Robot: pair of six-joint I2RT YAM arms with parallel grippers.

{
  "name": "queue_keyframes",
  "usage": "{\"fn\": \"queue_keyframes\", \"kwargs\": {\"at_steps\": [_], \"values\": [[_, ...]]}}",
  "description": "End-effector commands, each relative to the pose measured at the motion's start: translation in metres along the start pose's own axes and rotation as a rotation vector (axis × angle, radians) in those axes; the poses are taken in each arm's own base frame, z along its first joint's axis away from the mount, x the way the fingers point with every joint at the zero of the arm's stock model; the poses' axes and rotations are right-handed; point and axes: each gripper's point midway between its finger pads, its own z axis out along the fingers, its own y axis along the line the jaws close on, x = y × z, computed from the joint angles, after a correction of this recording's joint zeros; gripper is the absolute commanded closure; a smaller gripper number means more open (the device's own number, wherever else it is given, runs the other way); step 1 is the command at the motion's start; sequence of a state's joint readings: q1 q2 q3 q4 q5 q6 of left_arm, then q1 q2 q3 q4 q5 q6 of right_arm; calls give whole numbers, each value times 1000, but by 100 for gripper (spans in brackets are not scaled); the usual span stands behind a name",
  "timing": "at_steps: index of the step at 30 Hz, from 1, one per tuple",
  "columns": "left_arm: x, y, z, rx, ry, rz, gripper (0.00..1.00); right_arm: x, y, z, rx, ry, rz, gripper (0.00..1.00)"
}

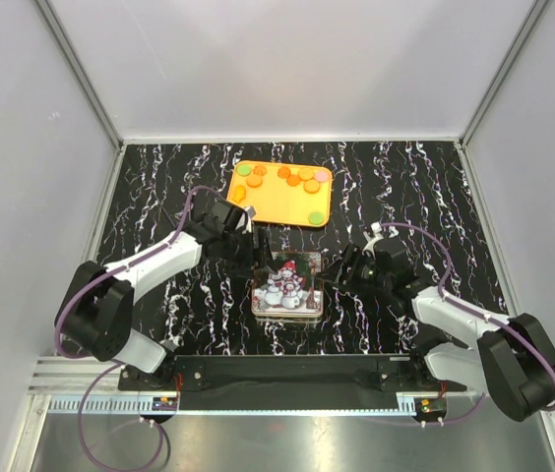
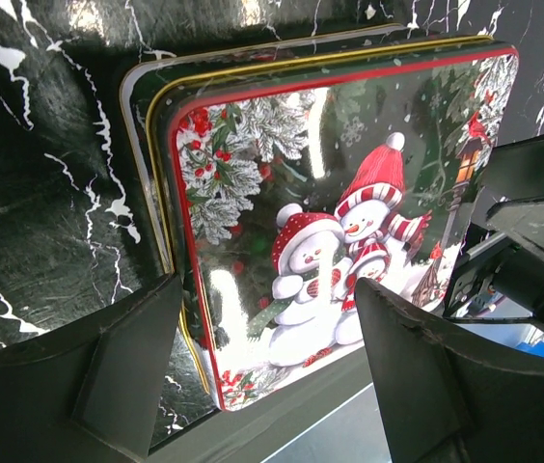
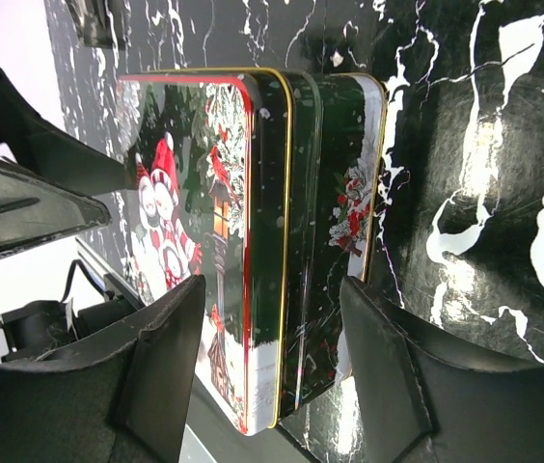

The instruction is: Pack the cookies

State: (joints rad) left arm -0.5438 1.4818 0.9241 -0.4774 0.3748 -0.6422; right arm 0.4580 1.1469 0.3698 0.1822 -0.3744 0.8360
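A: Flanking the lidded tin [image 1: 287, 287] at its side edges, left claw [image 2: 270, 304] and right claw [image 3: 272, 294] both gape.
B: Contents hidden; cookies [image 1: 295, 177] lie on orange tray [image 1: 279, 205] behind it, counter [image 1: 159, 187] strip between.

both arms stretch low and forward, angling inward so the 2 wrists face each other. the left end effector [image 1: 246, 239] and the right end effector [image 1: 340, 267] both have their fingers spread wide, gripping nothing.

The left arm [image 1: 154, 261] and right arm [image 1: 452, 313]: white links, bulky black joints, purple cables [image 1: 81, 425]; slack loop at seven o'clock.
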Motion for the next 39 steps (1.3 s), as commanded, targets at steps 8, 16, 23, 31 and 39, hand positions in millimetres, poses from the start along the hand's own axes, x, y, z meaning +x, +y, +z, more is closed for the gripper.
{"fn": "queue_keyframes", "kwargs": {"at_steps": [8, 16, 23, 31, 39], "values": [[-13, -12, -3, -5, -30, 48, 23, -12, 19, 13, -30, -26, -53, 35], [-12, -16, -1, -9, -22, 54, 23, -7, 16, 20, -24, -10, -49, 45], [-9, -20, 4, -13, -9, 60, 23, -5, 14, 23, -25, -7, -44, 50], [-4, -26, 13, -23, 13, 73, 23, 0, 8, 27, -20, 7, -37, 58], [0, -27, 22, -42, 31, 84, 23, 3, 4, 29, -13, 11, -32, 71]]}}
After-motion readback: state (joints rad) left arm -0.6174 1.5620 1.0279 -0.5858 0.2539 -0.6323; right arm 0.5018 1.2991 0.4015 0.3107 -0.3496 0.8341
